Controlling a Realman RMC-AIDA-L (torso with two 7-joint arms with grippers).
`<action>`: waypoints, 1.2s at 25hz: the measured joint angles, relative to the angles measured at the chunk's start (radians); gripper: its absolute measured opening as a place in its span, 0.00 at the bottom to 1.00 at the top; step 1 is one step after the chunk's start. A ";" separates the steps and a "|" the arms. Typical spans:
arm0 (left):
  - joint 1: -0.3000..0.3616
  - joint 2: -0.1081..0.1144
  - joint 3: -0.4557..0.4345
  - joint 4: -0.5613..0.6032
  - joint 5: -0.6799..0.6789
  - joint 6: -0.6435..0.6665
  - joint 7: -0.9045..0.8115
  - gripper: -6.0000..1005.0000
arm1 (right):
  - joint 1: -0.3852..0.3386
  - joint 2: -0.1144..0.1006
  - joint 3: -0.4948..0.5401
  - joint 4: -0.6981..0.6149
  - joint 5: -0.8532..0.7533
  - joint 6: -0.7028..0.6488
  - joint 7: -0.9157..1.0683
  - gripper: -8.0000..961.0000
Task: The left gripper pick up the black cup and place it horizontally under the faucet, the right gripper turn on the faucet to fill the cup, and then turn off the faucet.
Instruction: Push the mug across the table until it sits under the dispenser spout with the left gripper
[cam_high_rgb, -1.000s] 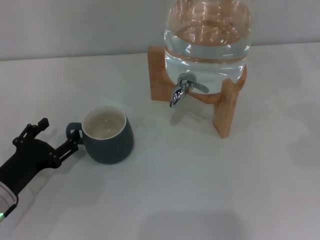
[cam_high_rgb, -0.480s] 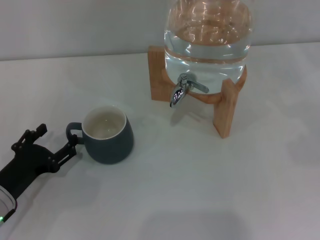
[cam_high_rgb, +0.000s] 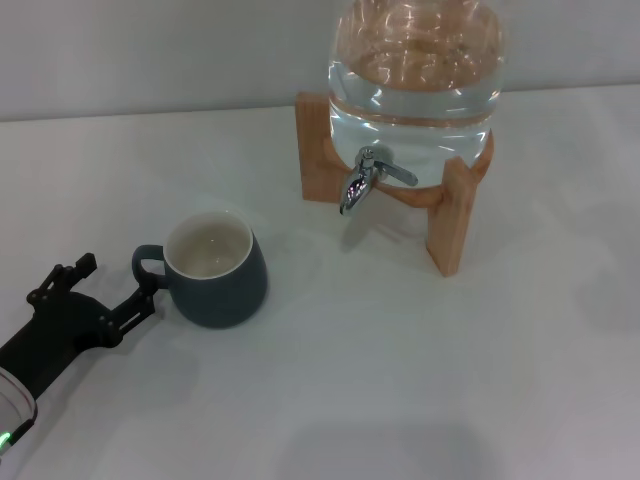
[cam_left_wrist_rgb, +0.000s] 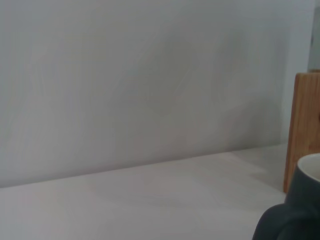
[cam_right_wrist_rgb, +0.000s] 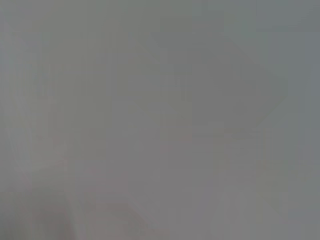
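Left gripper (cam_high_rgb: 112, 286): low at the near left of the counter (cam_high_rgb: 420, 380), its jaws spread open and aimed toward the cup.
Jaws and cup: one finger tip (cam_high_rgb: 148, 293) lies at the cup's loop handle (cam_high_rgb: 147, 266), whether touching cannot be told; the other finger stands well to the left. The cup body is beyond the jaws, not between them.
Black cup (cam_high_rgb: 214, 269): upright on the counter, left of centre, cream inside showing, handle turned left toward the gripper. In the left wrist view only its rim and handle (cam_left_wrist_rgb: 295, 212) show at the frame edge.
Open room: bare counter near and right of the cup, and between the cup and the stand.
Faucet (cam_high_rgb: 365, 178): chrome spout far right of the cup, pointing down over bare counter.
Wooden stand (cam_high_rgb: 452, 215): far right, carrying the glass jar (cam_high_rgb: 415, 65) of water.
Right gripper: not seen in any view.
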 joint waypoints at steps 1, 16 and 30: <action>-0.001 0.000 0.000 0.000 0.000 -0.001 0.000 0.89 | -0.001 0.000 0.000 0.000 0.000 0.000 0.000 0.88; -0.020 0.000 0.000 -0.001 -0.013 -0.004 -0.001 0.89 | -0.006 0.000 0.000 0.000 0.000 0.001 0.000 0.88; -0.040 0.001 0.000 -0.002 -0.036 0.009 0.000 0.89 | -0.009 0.000 0.000 0.000 0.000 0.010 0.000 0.88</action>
